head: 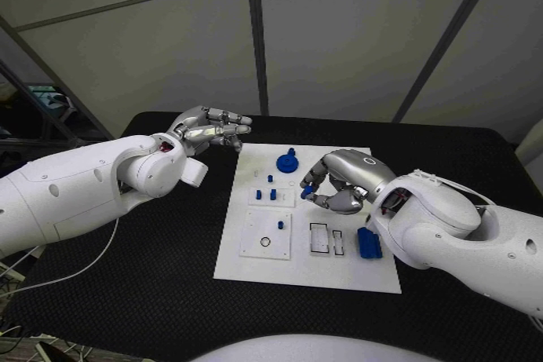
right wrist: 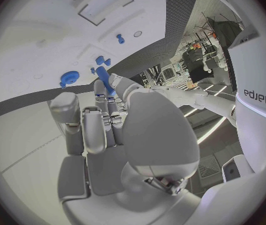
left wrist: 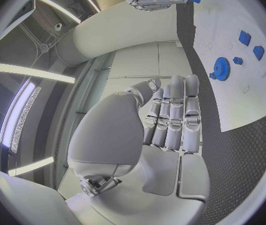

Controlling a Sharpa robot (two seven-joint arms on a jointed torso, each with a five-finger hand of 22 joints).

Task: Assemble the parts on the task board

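Observation:
The white task board (head: 255,264) lies in the middle of the black table. A blue gear (head: 287,162) stands at its far end, two small blue pegs (head: 267,195) sit nearer, and a blue block (head: 369,243) lies by the right edge. My right hand (head: 343,181) hovers over the board's upper right and pinches a small blue pin (head: 307,191) at its fingertips. In the right wrist view the blue pin (right wrist: 105,80) sticks out between the fingers, near the blue gear (right wrist: 68,78). My left hand (head: 210,129) hangs off the board's far left corner, fingers curled in on nothing.
On the board's near half are a small blue peg (head: 281,224), a black ring (head: 265,242) and two rectangular slots (head: 327,240). A white cable (head: 79,269) runs over the table at the left. Black table (head: 136,299) surrounds the board.

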